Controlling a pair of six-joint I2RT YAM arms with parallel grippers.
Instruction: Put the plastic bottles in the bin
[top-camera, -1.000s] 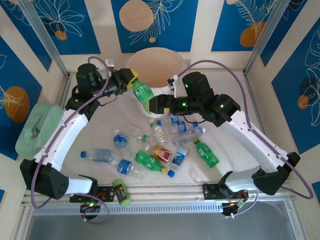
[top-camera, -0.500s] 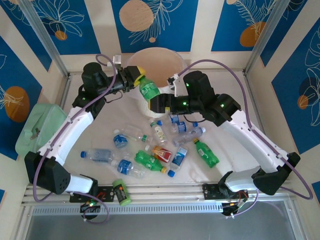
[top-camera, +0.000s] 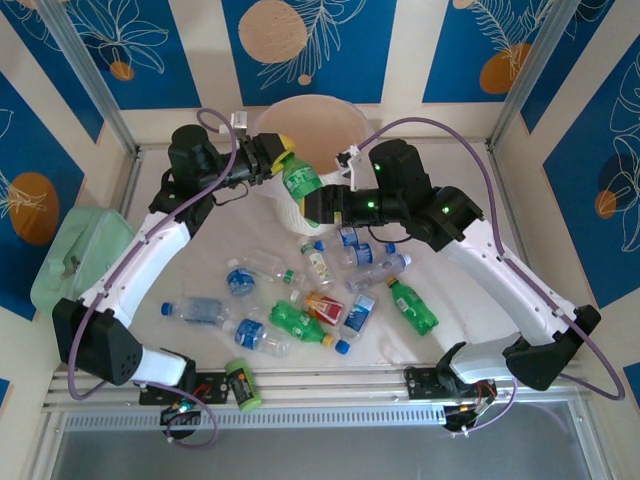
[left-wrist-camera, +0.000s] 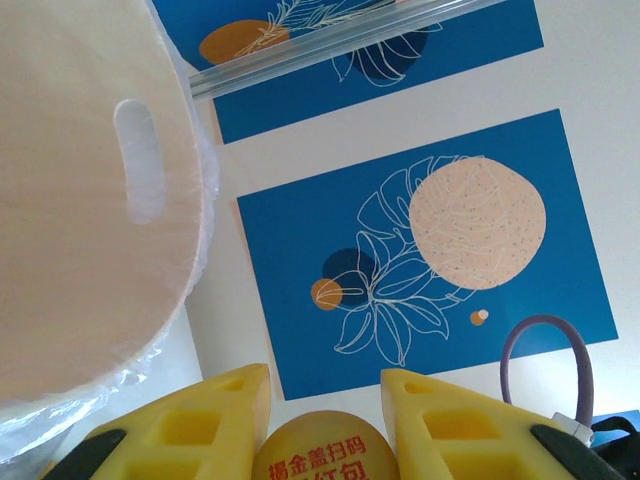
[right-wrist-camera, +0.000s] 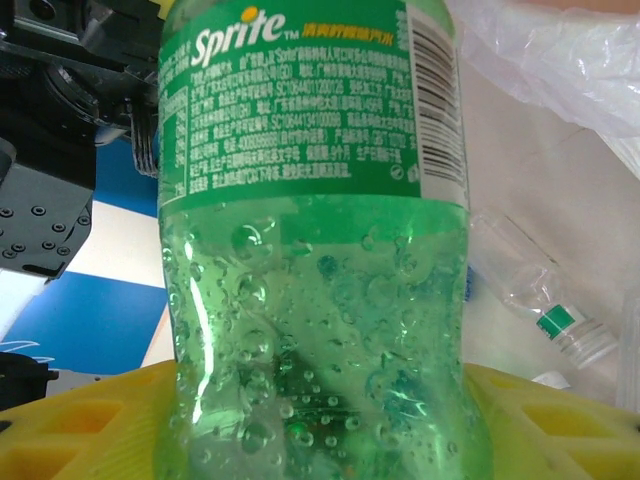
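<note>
Since a second ago the left arm has barely moved, holding the green bottle (top-camera: 299, 184) beside the bin (top-camera: 320, 130), and the right end effector (top-camera: 312, 207) has closed in on the bottle's lower body. The left end effector (top-camera: 277, 157) is clamped tight on the bottle's yellow-orange cap (left-wrist-camera: 325, 450), seen between its yellow fingers (left-wrist-camera: 235, 395) in the left wrist view with the bin's lined rim just to one side. In the right wrist view the yellow pads (right-wrist-camera: 80, 425) are still closing around the bottle's lower body, so only the left arm grips the bottle so far, tilted above the table at the bin's near-left rim; whether the cap is over the rim cannot be told. The bin stands at the middle of the far edge. The other plastic bottles (top-camera: 322, 305) lie unmoved, scattered over the table's middle, some under the right arm. A pale green container (top-camera: 75, 255) sits at the left edge, and a short green-and-black cylinder (top-camera: 240, 385) lies at the near edge by the left arm's base.
</note>
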